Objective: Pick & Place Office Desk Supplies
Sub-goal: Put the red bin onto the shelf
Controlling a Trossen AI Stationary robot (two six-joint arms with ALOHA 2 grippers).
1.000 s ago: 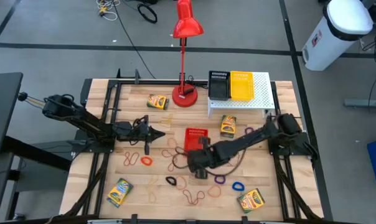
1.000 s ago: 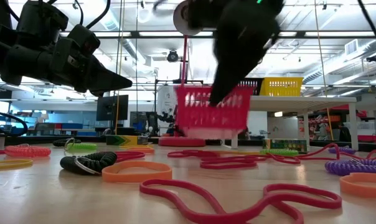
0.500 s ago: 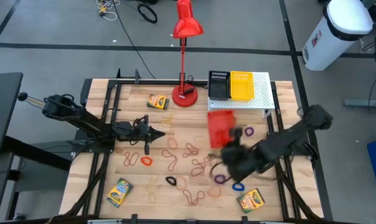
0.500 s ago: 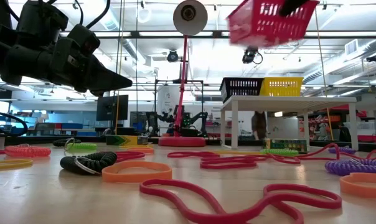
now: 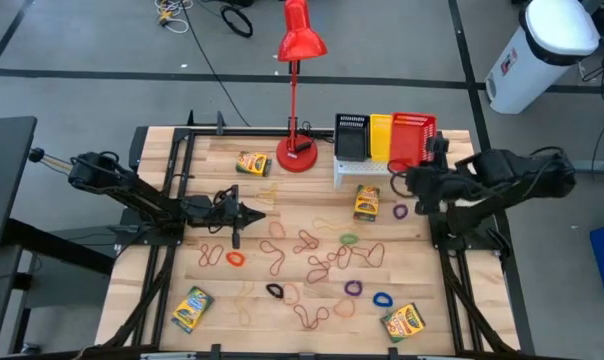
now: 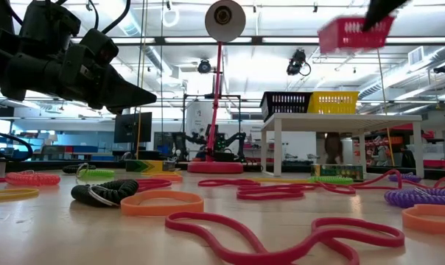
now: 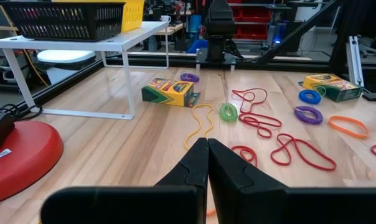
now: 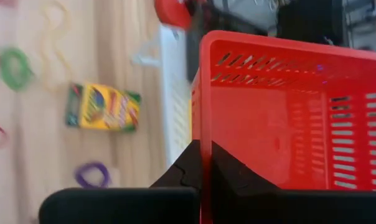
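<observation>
Overhead view: I see my right gripper [image 5: 429,152] at the upper right of the frame, its fingers pinched on the rim of the red bin [image 5: 413,138], which it carries above the white shelf [image 5: 382,167]. Beneath and beside it on that shelf sit the yellow bin [image 5: 381,138] and the black bin [image 5: 351,137]. In the table-level view the red bin [image 6: 353,32] hangs in the upper right, clear of the shelf top.

My left gripper [image 5: 244,213] waits at centre left, fingers pressed together and holding nothing, above the wooden table [image 5: 212,170].

Crayon boxes lie at upper centre [image 5: 253,163], right of centre [image 5: 366,201], lower left [image 5: 192,307] and lower right [image 5: 403,321]. Rubber bands [image 5: 302,243] are scattered across the middle of the table. The red lamp [image 5: 300,90] stands at top centre.
</observation>
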